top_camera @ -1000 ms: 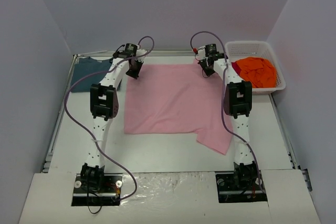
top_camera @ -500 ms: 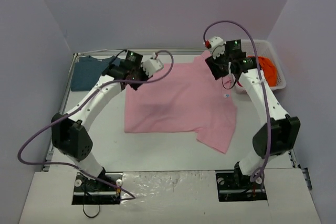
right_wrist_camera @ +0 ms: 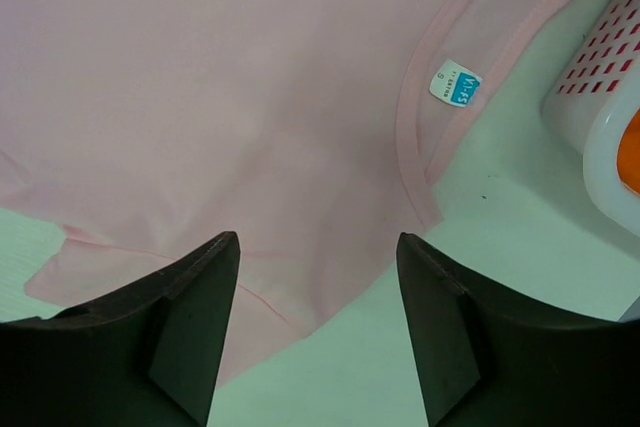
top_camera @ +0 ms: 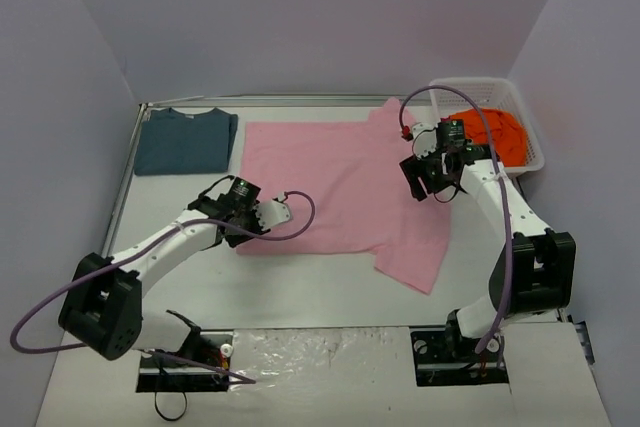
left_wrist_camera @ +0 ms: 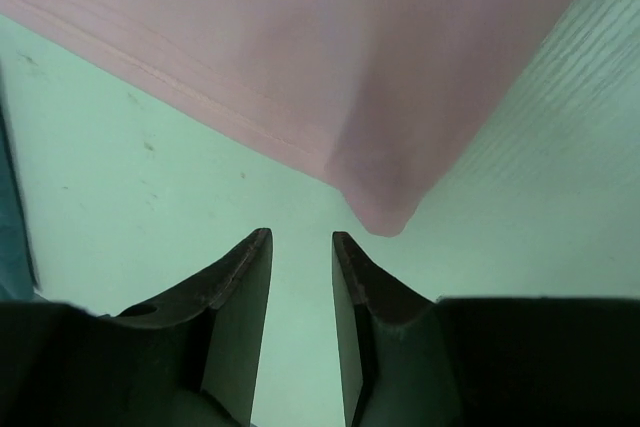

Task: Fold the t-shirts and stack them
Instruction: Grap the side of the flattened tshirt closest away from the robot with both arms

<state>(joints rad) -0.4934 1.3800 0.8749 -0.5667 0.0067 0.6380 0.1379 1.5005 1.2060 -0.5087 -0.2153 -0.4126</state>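
Note:
The light pink t-shirt lies spread flat mid-table, its collar and label toward the right. My left gripper hovers at the shirt's near-left corner; its jaws stand a little apart with only bare table between them. My right gripper hangs over the shirt's right edge by the collar, jaws wide open and empty. A folded dark teal-blue t-shirt rests at the far left. The orange t-shirt is bunched in the basket.
The white mesh basket stands at the far right corner, and its wall shows close to my right gripper. A metal rail borders the table's left side. Purple cables loop off both arms.
Both grippers opened and let go of the pink shirt's far edge. The left arm swung back to the near-left corner, the right arm drew back over the right edge.

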